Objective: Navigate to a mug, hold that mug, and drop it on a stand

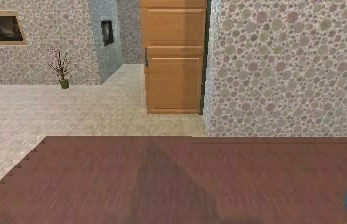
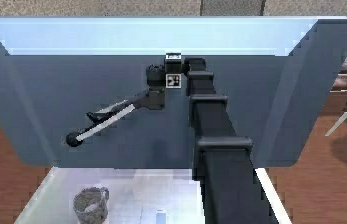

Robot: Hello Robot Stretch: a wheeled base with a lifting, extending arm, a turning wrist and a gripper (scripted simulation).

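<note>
Arm side view: one dark square-section arm (image 2: 221,150) ends in two white marker squares (image 2: 172,64) and one two-fingered gripper (image 2: 81,132). The gripper's far end lies against the bare face of one large blue-grey flat slab (image 2: 281,70), so it holds nothing; its grip state cannot be told. One grey translucent mug (image 2: 91,205) stands upright on one white surface (image 2: 146,192), near left. Forward view: one orange-brown wooden door (image 1: 174,55), one framed picture (image 1: 3,28) and one twiggy potted plant (image 1: 61,70), far left.
</note>
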